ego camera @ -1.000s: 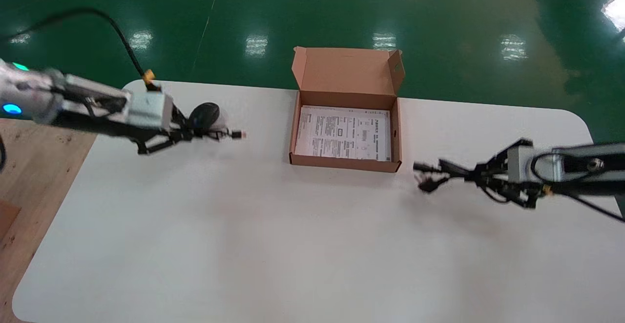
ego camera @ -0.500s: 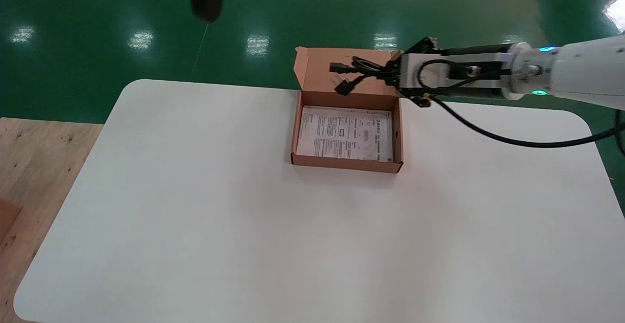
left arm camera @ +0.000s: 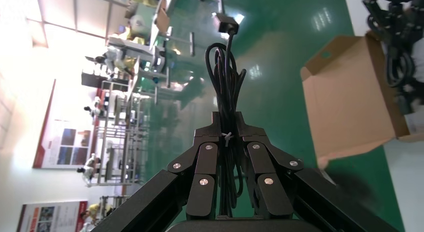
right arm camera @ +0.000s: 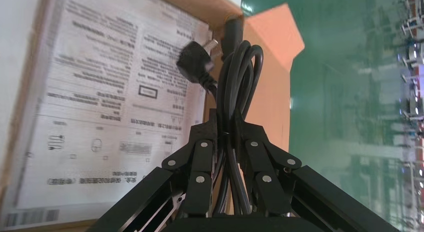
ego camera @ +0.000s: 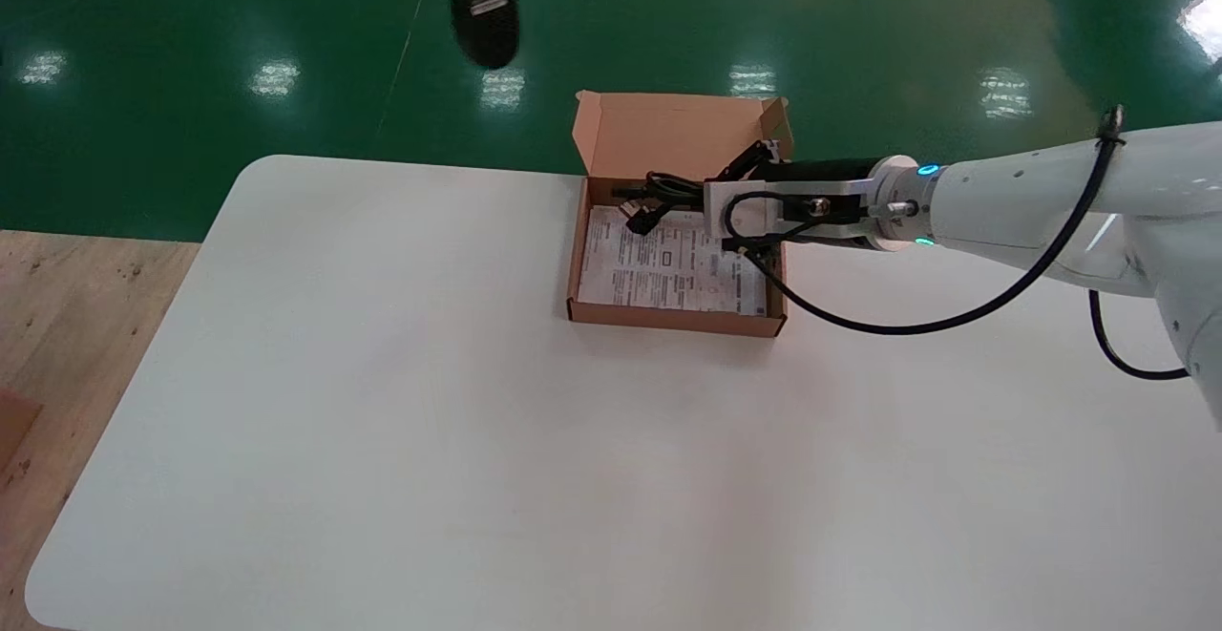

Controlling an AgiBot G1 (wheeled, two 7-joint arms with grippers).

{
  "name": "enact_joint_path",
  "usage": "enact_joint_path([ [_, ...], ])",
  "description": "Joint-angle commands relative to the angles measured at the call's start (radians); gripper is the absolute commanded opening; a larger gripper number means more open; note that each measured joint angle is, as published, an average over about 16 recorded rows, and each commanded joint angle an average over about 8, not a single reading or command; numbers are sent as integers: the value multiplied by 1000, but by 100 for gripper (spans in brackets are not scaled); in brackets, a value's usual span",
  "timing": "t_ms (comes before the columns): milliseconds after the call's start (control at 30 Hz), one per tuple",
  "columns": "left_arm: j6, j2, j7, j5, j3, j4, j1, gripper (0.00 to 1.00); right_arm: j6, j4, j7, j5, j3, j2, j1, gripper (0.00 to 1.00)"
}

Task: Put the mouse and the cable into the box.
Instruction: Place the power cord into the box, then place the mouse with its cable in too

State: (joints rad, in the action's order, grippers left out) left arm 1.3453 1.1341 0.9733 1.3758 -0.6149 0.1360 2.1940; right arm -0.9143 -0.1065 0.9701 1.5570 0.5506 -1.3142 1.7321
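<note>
The black mouse [ego camera: 485,15] hangs in the air beyond the far left of the box, over the green floor [ego camera: 239,1] and clear of the white surface [ego camera: 382,402], its underside label showing. The left tool [left arm camera: 229,137], seen only in its wrist view, is clamped on the bundled mouse cord [left arm camera: 227,77], whose USB plug [left arm camera: 226,23] sticks out past the fingers. The open cardboard box [ego camera: 668,130] sits at the surface's far edge with 1 printed sheet [ego camera: 659,268] lying in it. The right tool [ego camera: 692,194] reaches in from the right, closed on the coiled black cable [ego camera: 649,197], over the box's far half; whether the cable touches the sheet cannot be told
</note>
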Motion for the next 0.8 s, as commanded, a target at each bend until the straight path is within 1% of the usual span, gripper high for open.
enact_joint_path([
  [33,1,5,5,5,-4,-13,5,0,38,18,14,2,0,-16,-5,0],
  [133,5,11,10,14,-10,-25,10,0,45,21,25,-4,-2,-25,-10,0],
  [300,15,11,17,25,-17,-42,19,0,22,16,37,-16,-5,-30,-18,0],
  [367,20,8,19,28,-20,-48,22,0,7,16,39,-19,-5,-31,-22,5],
  [400,22,6,19,30,-21,-51,24,0,0,17,39,-20,-4,-31,-25,12],
  [567,23,3,17,45,-31,-66,28,0,-33,23,35,-23,-1,-29,-31,74],
  [633,23,4,16,50,-35,-71,28,0,-40,25,33,-24,1,-28,-30,94],
  [667,23,5,15,51,-36,-73,28,0,-42,25,32,-24,1,-28,-29,100],
  [800,25,10,15,50,-35,-81,24,0,-46,27,31,-25,4,-28,-27,100],
])
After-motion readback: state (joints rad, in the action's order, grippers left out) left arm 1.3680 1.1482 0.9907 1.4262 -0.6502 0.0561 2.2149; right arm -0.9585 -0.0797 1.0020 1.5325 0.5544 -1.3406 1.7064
